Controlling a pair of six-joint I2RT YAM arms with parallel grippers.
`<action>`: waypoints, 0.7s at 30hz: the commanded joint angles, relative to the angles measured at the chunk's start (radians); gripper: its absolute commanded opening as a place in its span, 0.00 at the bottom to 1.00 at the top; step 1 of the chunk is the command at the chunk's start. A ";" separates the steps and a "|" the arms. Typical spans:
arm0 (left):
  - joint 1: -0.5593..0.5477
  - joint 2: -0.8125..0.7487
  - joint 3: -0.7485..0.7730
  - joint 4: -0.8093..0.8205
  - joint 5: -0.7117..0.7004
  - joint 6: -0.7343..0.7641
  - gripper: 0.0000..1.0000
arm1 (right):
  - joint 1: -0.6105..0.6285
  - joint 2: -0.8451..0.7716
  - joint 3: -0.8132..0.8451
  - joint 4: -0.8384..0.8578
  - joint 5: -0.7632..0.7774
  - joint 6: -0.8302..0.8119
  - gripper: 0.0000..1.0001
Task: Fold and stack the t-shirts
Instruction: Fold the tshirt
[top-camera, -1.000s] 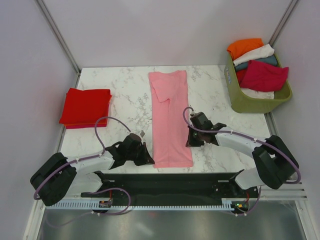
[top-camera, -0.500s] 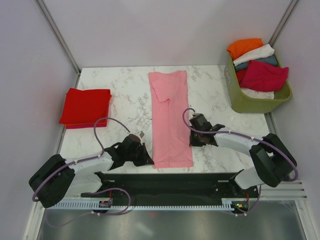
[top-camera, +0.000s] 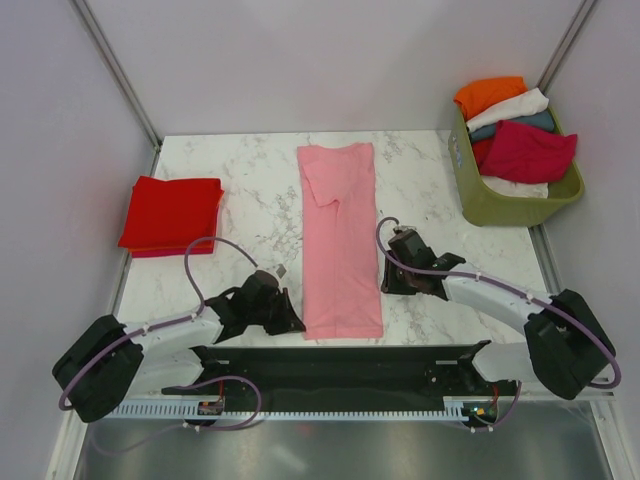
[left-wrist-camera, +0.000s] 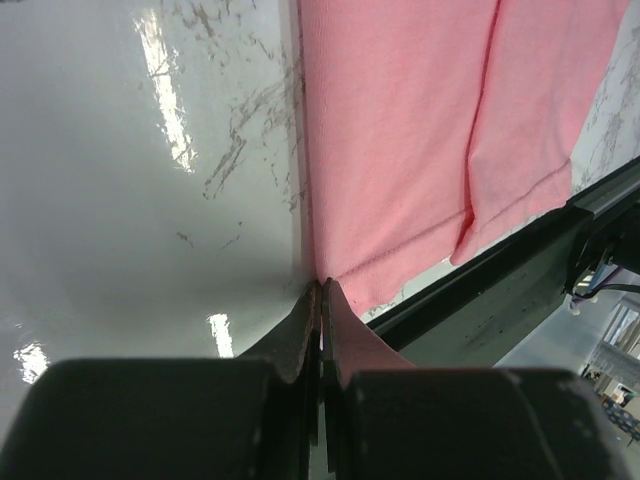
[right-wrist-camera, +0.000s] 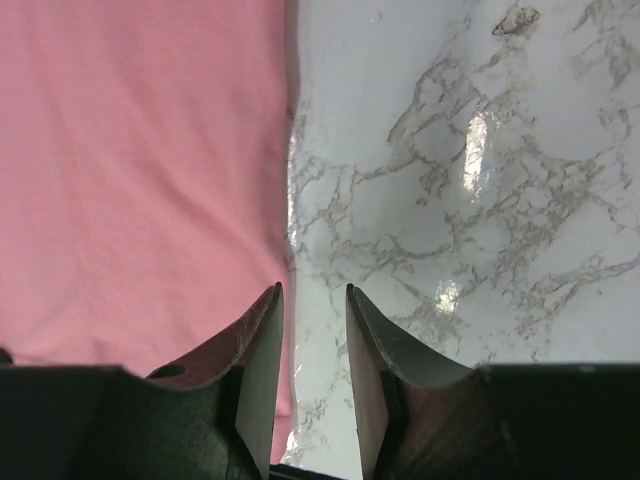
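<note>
The pink shirt (top-camera: 340, 240) lay flat as a long strip down the middle of the table (top-camera: 250, 200), collar end far and hem at the near edge. Its outline looked the same as a second earlier. In the left wrist view, one folded layer of the shirt (left-wrist-camera: 400, 130) overlapped another, with a seam line running along its length.

The left gripper (top-camera: 297, 325) sat low at the shirt's near left corner, about where it had been. The arm behind it had swung a little outward and nearer the table's front. In its own camera the jaws were pressed together with no gap. Their tips (left-wrist-camera: 320, 290) met the hem edge, but I could not tell whether any cloth was caught between them.

The right gripper (top-camera: 385, 288) had shifted slightly to the right over the last second, and its arm had stretched out further to the right. It stood at the shirt's right edge. Its jaws (right-wrist-camera: 312, 295) were a narrow gap apart and held nothing. One finger was over the pink cloth (right-wrist-camera: 130, 170) and the other over bare marble (right-wrist-camera: 450, 150).

The folded red shirt (top-camera: 172, 213) rested at the left of the table, well apart from both arms and unmoved. The basket (top-camera: 500, 205) at the far right corner held the orange shirt (top-camera: 488, 95), the white shirt (top-camera: 512, 108), the teal shirt (top-camera: 540, 122) and the crimson shirt (top-camera: 530, 150), heaped as before.
</note>
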 joint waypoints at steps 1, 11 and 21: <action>-0.005 -0.019 -0.013 -0.047 0.006 0.011 0.03 | -0.001 -0.086 0.003 -0.031 -0.052 -0.014 0.40; -0.005 -0.066 -0.016 -0.079 0.018 0.014 0.30 | 0.032 -0.192 -0.122 -0.123 -0.223 0.007 0.43; -0.007 -0.099 -0.002 -0.120 0.032 0.014 0.36 | 0.094 -0.244 -0.198 -0.076 -0.290 0.093 0.42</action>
